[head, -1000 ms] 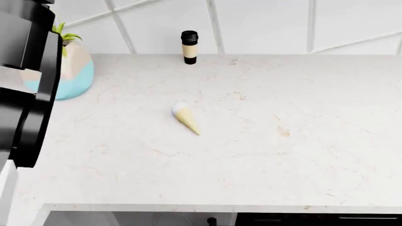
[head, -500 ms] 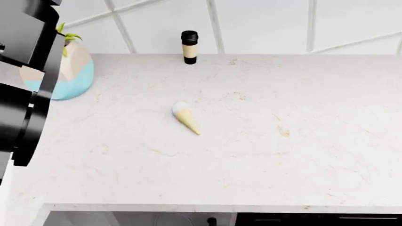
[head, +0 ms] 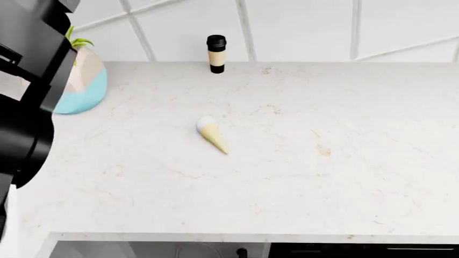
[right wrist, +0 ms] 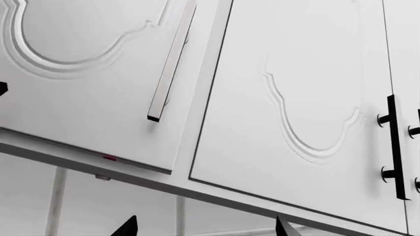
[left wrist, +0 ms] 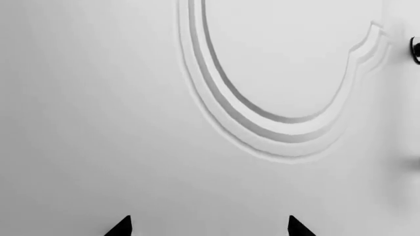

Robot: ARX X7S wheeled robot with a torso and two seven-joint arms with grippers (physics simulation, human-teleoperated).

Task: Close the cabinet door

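Close before the left hand (left wrist: pixel 206 227), whose fingers stand wide apart and empty, hangs the white cabinet door (left wrist: pixel 131 123), a stiff, light hinged panel best pushed flat on its smooth face, not gripped by its handle (right wrist: pixel 170 64).

A pale marble countertop (head: pixel 287 161) meets a white wall (head: pixel 301 27) of diagonal tiles.

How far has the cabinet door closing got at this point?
Not finished. In the right wrist view the open cabinet door stands out from the frame beside the shut neighbouring door. In hand: the left gripper faces a door panel close up, fingers apart. Left: pushing it flush.
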